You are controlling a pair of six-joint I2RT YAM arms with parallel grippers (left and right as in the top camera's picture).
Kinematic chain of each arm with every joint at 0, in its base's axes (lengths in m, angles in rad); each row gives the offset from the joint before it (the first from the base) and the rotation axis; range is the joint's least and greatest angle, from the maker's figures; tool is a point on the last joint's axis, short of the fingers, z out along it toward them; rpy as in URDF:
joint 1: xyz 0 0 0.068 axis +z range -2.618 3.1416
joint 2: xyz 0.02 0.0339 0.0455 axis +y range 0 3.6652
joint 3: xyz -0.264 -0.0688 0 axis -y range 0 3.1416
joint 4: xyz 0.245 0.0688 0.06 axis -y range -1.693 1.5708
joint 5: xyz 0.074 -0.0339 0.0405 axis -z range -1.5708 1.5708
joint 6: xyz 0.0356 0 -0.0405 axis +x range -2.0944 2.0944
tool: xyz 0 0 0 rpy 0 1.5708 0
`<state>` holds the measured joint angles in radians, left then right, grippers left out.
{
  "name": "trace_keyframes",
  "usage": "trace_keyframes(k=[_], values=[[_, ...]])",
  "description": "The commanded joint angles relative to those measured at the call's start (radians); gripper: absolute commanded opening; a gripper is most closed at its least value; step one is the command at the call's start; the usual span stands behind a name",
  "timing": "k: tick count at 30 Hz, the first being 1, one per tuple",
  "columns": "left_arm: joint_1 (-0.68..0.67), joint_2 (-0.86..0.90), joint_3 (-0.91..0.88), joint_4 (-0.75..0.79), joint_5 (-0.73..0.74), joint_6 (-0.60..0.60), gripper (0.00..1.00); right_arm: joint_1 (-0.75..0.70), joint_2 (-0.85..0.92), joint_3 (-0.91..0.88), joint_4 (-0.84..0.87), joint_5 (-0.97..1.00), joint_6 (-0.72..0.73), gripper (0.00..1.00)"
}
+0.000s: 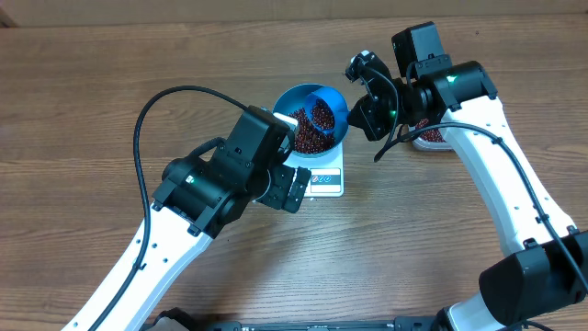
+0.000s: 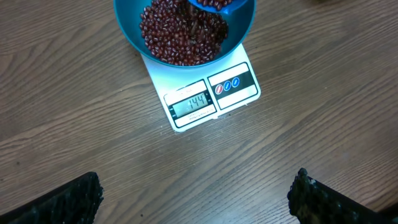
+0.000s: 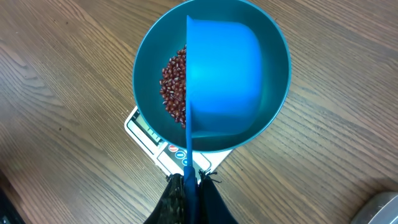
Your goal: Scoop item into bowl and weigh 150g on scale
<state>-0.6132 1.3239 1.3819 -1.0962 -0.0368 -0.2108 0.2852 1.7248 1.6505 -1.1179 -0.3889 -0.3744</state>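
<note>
The beans [image 2: 180, 34] lie heaped in the bowl [image 2: 245, 28], which sits on the scale [image 2: 239, 93] mid-table. Its display reads 144, so I'd say only a little more is wanted. The right gripper [image 3: 188, 186] is clamped on the handle of the scoop [image 3: 224, 81], which is tipped on its side over the bowl's right half, presumably so beans trickle rather than dump. The left gripper [image 1: 294, 188] hangs just near of the scale, jaws spread wide and holding nothing, its camera square on the display. The tub [image 1: 430, 138] stands to the right, partly behind the right arm.
</note>
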Motion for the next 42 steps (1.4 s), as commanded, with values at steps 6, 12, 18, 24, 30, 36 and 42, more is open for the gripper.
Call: trace_keyframes(k=[6,12,18,24,30,36,42], values=[[0.006,-0.004,0.003,0.000,0.004,-0.011,1.00,0.004,-0.030,0.034,0.009,-0.016,-0.015,0.04],[0.006,-0.004,0.003,0.000,0.004,-0.010,1.00,0.004,-0.030,0.034,0.009,-0.016,-0.015,0.04],[0.006,-0.004,0.003,0.000,0.004,-0.011,1.00,0.004,-0.030,0.034,0.008,-0.016,-0.015,0.04],[0.006,-0.004,0.003,0.000,0.004,-0.011,1.00,0.004,-0.030,0.034,0.008,-0.016,-0.015,0.04],[0.006,-0.004,0.003,0.000,0.004,-0.011,0.99,0.004,-0.030,0.034,0.028,0.005,0.060,0.04],[0.006,-0.004,0.003,0.000,0.004,-0.011,1.00,0.004,-0.030,0.033,0.039,0.014,0.101,0.04],[0.006,-0.004,0.003,0.000,0.004,-0.010,1.00,0.004,-0.030,0.033,0.011,-0.010,0.019,0.04]])
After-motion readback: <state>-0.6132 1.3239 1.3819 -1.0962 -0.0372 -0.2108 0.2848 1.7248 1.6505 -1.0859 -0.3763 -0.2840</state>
